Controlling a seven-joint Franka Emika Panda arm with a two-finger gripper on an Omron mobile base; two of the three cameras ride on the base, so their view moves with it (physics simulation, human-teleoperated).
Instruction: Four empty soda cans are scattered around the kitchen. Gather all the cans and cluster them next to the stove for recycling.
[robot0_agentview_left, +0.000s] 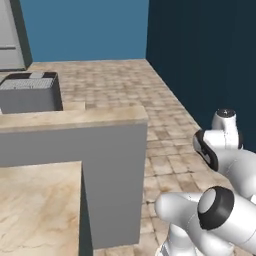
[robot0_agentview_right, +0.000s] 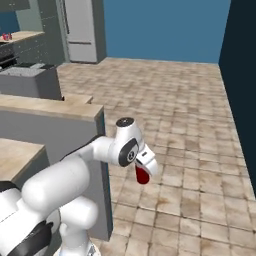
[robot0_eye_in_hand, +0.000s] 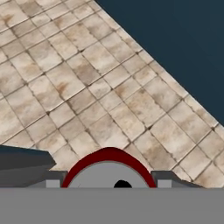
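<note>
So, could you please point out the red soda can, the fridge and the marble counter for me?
red soda can (robot0_eye_in_hand: 109, 173): hand view, on its silvery top, held in the claw.
fridge (robot0_agentview_right: 80, 30): right base view, on its grey door.
marble counter (robot0_agentview_left: 75, 118): left base view, on its beige top.

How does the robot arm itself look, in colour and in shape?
The arm is glossy white, built of thick rounded segments. Its joints carry dark rings and grey round caps. The links narrow toward the wrist, which ends in a small white hand. No cables or markings can be seen.

White arm over tiled floor (robot0_agentview_right: 200, 125), claw (robot0_agentview_right: 143, 172) gripping red soda can (robot0_agentview_right: 142, 175)
</note>
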